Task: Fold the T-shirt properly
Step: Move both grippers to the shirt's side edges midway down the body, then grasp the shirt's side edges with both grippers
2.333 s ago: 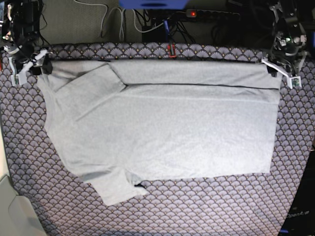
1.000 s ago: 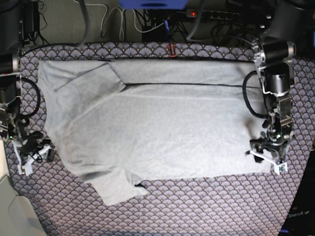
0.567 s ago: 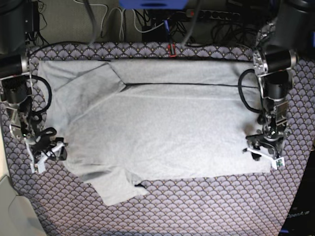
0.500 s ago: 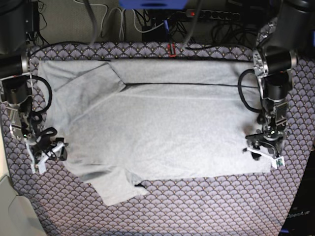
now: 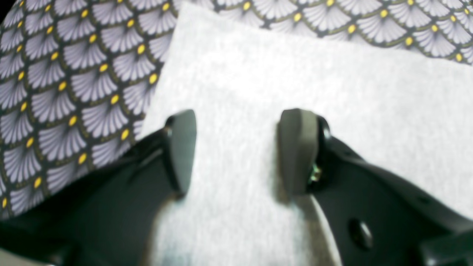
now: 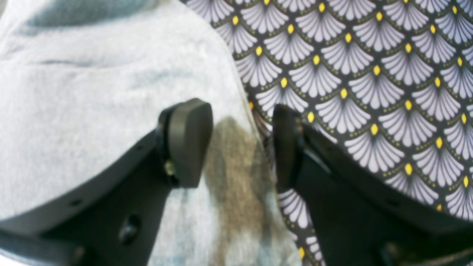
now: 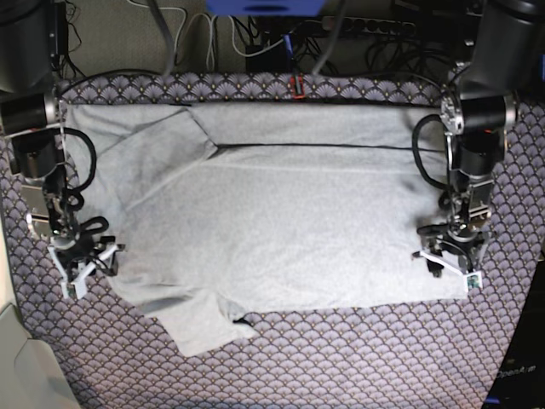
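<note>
The light grey T-shirt [image 7: 281, 213] lies flat on the fan-patterned tablecloth [image 7: 358, 358], its far strip folded over, one sleeve [image 7: 162, 141] folded in and the other sleeve [image 7: 200, 328] sticking out at the front. My left gripper [image 7: 449, 266] is open, low over the shirt's near right corner; in the left wrist view the gripper [image 5: 238, 147] has both fingers over the shirt [image 5: 295, 74]. My right gripper [image 7: 85, 262] is open at the shirt's left edge; in the right wrist view the gripper [image 6: 238, 142] straddles the shirt's [image 6: 92, 92] edge.
Cables and a power strip [image 7: 366, 25] lie behind the table's far edge, with a small red object [image 7: 296, 85] at that edge. A pale surface [image 7: 21, 362] sits at the lower left corner. Bare tablecloth [image 5: 55, 92] borders the shirt on all sides.
Both arms came from the shirt's far corners to its near side. In the last half second both grippers edged slightly inward onto the shirt's edges, still open.
</note>
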Motion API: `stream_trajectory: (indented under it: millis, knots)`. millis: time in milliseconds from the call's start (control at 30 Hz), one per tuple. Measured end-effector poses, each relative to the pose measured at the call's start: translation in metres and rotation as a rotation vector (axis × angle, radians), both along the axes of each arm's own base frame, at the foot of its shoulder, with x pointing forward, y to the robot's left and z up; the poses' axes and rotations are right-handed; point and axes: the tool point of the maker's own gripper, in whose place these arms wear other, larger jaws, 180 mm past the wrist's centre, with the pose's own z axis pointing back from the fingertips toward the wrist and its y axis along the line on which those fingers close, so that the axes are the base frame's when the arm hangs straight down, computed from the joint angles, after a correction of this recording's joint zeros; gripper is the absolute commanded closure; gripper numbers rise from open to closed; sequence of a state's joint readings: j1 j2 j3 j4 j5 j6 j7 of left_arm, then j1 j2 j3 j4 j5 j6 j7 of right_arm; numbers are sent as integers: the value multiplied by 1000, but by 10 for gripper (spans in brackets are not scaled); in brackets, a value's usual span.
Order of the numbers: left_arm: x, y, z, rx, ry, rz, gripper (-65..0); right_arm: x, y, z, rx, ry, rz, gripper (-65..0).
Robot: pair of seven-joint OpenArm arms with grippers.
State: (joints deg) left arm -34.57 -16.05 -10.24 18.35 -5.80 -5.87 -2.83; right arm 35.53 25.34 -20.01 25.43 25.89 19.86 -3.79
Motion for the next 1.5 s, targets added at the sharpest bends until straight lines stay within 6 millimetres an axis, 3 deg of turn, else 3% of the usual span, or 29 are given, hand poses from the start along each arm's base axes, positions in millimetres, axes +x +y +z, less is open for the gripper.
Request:
stream_trajectory:
  millis: [133,567,700,867,1267,1500]
  knots:
    - [0,1,0,2,1,1,-353,-5,-5,-9,4,20,-26,-310]
    - [-3,5,-1,0,7,3,-353,-6,-7,-11,13,16,-38,-295]
    - [-6,23,3,24,5,27,-353,-10,-6,-14,19,0,-40,-200]
    - [-8,32,6,37,5,36,-353,-12,-6,-16,24,-1,-46,0]
    - [-5,32,10,35,-7,33,-353,-11,-5,-15,25,-2,-45,0]
    - [-4,34,12,39,-13,35,-353,-14,6,-13,19,-10,-5,0]
